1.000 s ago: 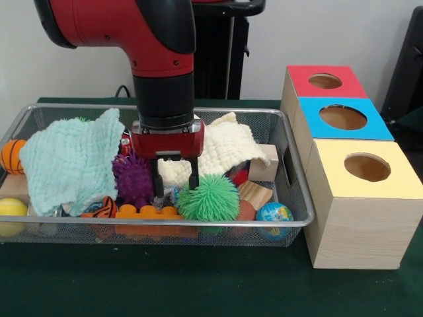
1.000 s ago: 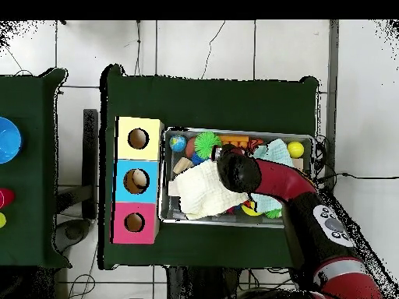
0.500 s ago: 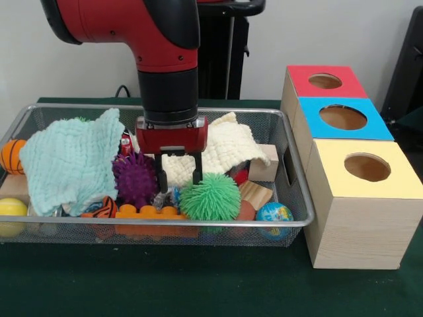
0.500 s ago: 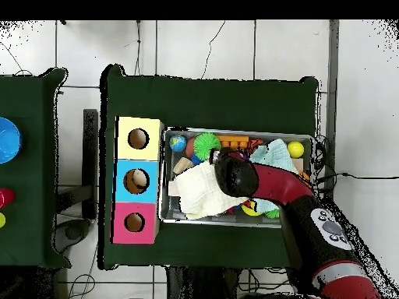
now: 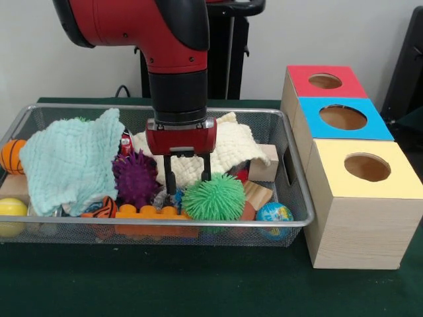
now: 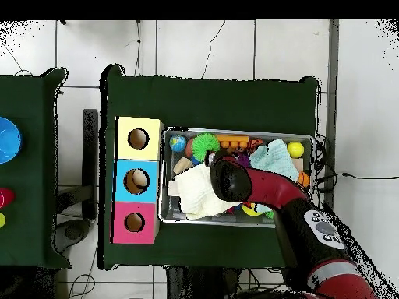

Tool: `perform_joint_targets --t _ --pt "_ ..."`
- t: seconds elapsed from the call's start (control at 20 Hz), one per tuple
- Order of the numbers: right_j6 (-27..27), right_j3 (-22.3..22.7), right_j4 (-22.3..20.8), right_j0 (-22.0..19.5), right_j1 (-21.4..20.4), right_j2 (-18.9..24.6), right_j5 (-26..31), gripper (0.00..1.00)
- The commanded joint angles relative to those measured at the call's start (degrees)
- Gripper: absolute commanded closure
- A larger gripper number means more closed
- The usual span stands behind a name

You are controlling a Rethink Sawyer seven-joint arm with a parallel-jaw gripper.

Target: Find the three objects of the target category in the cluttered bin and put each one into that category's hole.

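— Across the left and middle of the front view, what sits where?

— That's the bin (image 5: 291, 198), wire mesh. At its left edge, an orange ball (image 5: 11, 155) and a yellow ball (image 5: 11, 210); next a mint cloth (image 5: 69, 162), then a purple spiky ball (image 5: 134, 177).

— And the arm?

— It drops from the top of the frame, forearm vertical, wrist pointing down at a slight tilt. The gripper (image 5: 188, 177) hangs over the bin's middle, fingers apart, holding nothing, tips close beside the green shaggy ball (image 5: 213, 197), before a cream cloth (image 5: 231, 148).

— Further right?

— A globe ball (image 5: 273, 212), then three boxes. There is a hole (image 5: 343, 117) in each top, upper right.
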Motion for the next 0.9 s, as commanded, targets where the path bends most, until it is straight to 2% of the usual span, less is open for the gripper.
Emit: perform_joint_targets --t 0.05,0.65,0.9 --pt "8.76 1.79 -0.38 0.24 3.94 -0.73 -1.46 0.00" --pt "5.75 -1.17 -1.92 -1.27 5.57 -0.50 -1.25 0.00" --pt "5.77 -1.39 -2.97 -1.30 6.53 -1.34 -3.41 0.00"
